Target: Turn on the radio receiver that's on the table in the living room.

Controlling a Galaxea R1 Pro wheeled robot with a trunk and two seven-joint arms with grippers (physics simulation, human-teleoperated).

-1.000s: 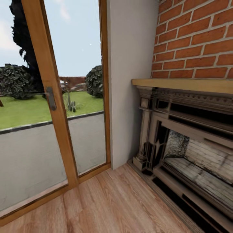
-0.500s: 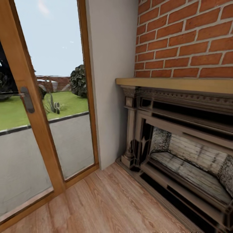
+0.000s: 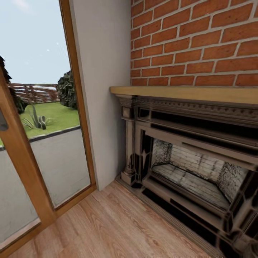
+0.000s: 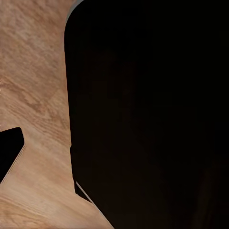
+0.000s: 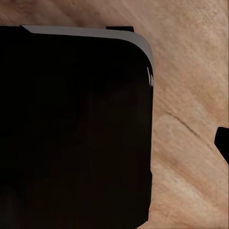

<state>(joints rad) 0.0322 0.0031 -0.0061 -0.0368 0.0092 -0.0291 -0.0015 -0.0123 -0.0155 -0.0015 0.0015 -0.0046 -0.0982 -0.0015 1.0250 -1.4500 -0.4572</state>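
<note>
The radio receiver and the low grey coffee table are out of view. The head view faces a room corner with a brick fireplace (image 3: 193, 168) and a glazed door (image 3: 39, 143). In the left wrist view a large black rounded body (image 4: 152, 114) hangs over the wood plank floor (image 4: 38, 95), with a small dark tip (image 4: 9, 152) at the frame's edge. The right wrist view holds a similar black body (image 5: 71, 129) over the floor (image 5: 191, 143) and a dark tip (image 5: 223, 143) at the edge. Neither tip shows how its gripper stands.
A wooden mantel shelf (image 3: 186, 94) tops the dark carved fireplace surround below a red brick wall (image 3: 193, 43). A beige wall section (image 3: 104, 89) separates it from the wood-framed door, beyond which are lawn and bushes. Light plank floor (image 3: 114, 225) lies in front.
The whole head view has shifted left across the picture: the camera has turned right, so the door slides toward the left edge and more of the fireplace opening shows.
</note>
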